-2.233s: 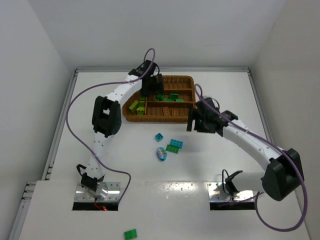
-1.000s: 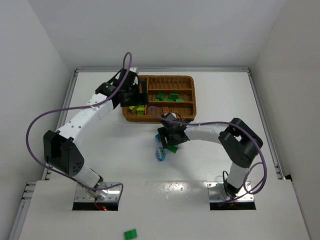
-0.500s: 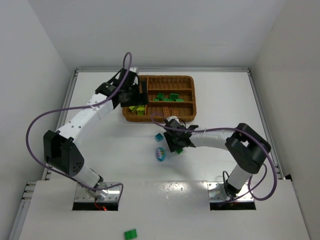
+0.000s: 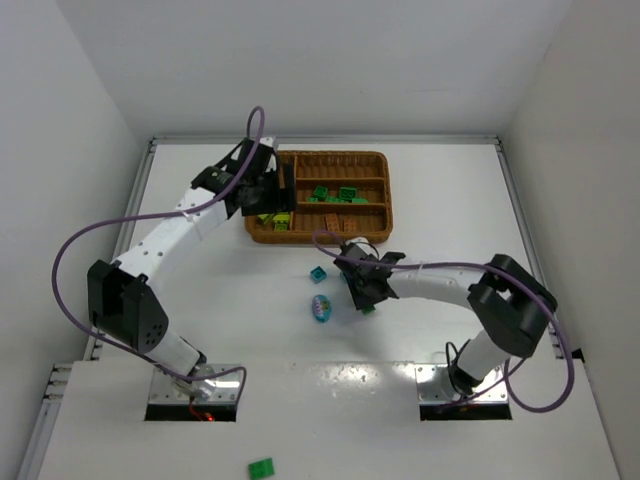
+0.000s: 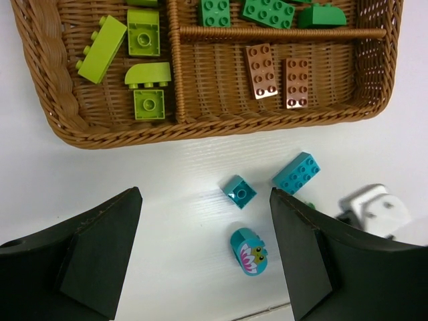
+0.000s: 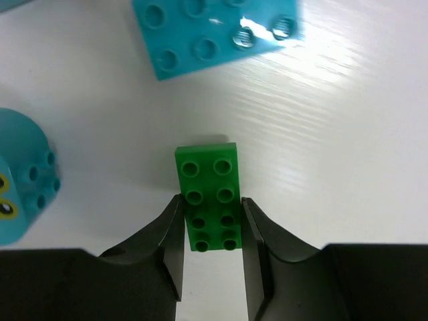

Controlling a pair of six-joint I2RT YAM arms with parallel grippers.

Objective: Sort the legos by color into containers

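My right gripper (image 6: pixel 210 221) is shut on a dark green flat lego (image 6: pixel 208 200), its jaws pressed against the brick's two long sides low over the table. In the top view the right gripper (image 4: pixel 362 292) is just below the wicker tray (image 4: pixel 388 200). A teal long lego (image 6: pixel 214 30) and a teal rounded lego (image 6: pixel 20 174) lie close by. My left gripper (image 5: pixel 204 261) hangs open and empty over the tray's left end (image 4: pixel 262 195). The tray (image 5: pixel 53 87) holds lime legos (image 5: pixel 144 32), brown legos (image 5: pixel 262 70) and green legos (image 5: pixel 267 12) in separate sections.
A small teal cube (image 5: pixel 239 191) and the rounded teal lego (image 5: pixel 249 251) lie on the white table below the tray. One green lego (image 4: pixel 261 467) sits on the front ledge near the arm bases. Walls enclose the table at left, back and right.
My right gripper has closed onto the dark green lego, and its arm has shifted left and nearer. The left arm has risen and moved left.
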